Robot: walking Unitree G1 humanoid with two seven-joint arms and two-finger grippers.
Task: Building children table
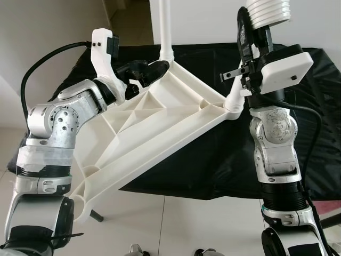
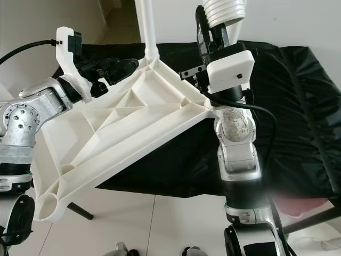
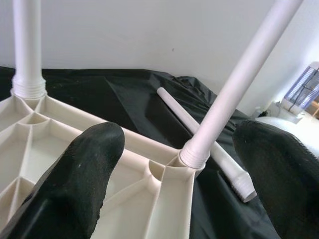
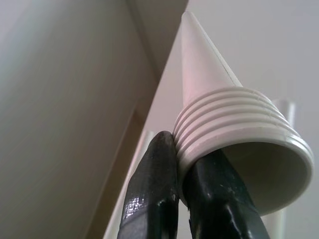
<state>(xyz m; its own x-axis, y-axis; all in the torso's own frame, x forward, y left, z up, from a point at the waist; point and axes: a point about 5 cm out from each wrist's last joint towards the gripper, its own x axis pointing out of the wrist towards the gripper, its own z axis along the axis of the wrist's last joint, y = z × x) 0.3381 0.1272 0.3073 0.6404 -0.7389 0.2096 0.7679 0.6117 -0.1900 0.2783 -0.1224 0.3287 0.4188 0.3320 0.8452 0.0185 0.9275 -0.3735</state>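
Upturned tabletop [image 1: 160,122] with two legs [image 3: 234,84] fitted; right gripper [image 4: 182,164] clamps a third leg [image 4: 224,114], left gripper [image 3: 174,174] spread, unclenched; one leg [image 3: 199,134] lies loose.

we see a black sheet [image 1: 314,122] spread wide and rumpled over a raised surface, its near edge hanging down in folds above the floor. below it lies a pale tiled floor [image 1: 176,224] with thin grout lines. behind the sheet stands a plain white wall [image 1: 213,21], and to its left a beige opening [image 1: 130,21] leads further back. under the sheet's right end we make out a dark slanted support leg [image 2: 311,218]. in the left wrist view a white appliance with a ribbed grille [image 3: 301,89] sits at the far edge, too blurred to identify.
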